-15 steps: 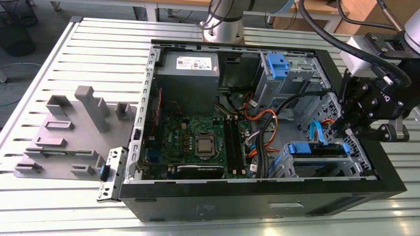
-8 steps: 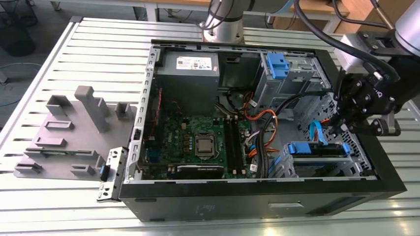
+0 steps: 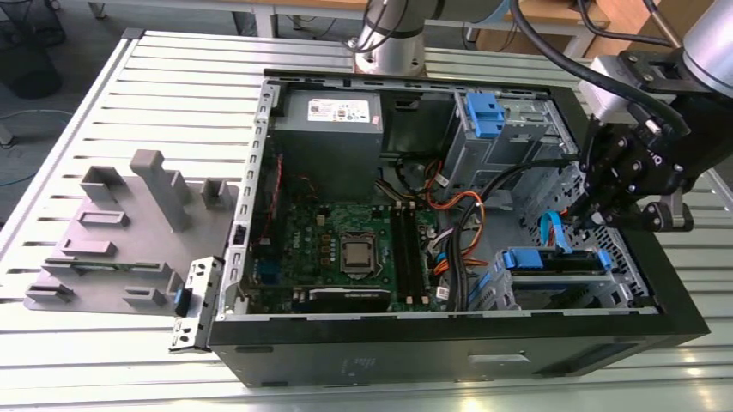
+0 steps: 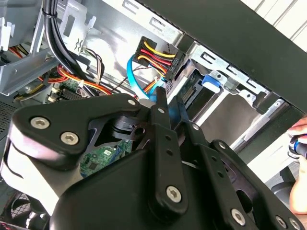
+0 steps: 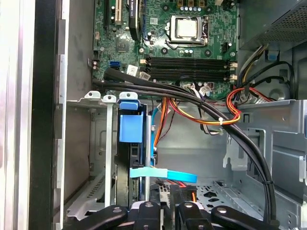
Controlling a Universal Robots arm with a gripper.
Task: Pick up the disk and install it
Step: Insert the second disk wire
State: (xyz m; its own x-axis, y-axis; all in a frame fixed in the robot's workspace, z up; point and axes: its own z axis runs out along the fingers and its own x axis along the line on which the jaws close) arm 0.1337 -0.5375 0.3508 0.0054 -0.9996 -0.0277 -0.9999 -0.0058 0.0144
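The disk (image 3: 552, 261) stands on edge inside the lower drive bay at the case's front corner, and its blue carrier frame (image 5: 130, 128) shows at the bay mouth. A power plug (image 4: 158, 55) with yellow, red and black wires sits at the disk's end. My gripper (image 3: 582, 225) hovers just above this bay. Its fingers (image 4: 161, 103) stand close together, and a light blue flat cable (image 5: 163, 175) passes in front of their tips. In the second wrist view the cable (image 4: 136, 76) curves down beside the fingertips. The gripper does not hold the cable.
The open case (image 3: 458, 343) lies on a slatted metal table (image 3: 172, 94). Thick black cables (image 5: 249, 158) and orange wires (image 5: 225, 112) cross beside the bay. An upright grey bay with a blue tab (image 3: 482, 116) stands further back. Grey fixtures (image 3: 126, 223) sit at the exterior view's left.
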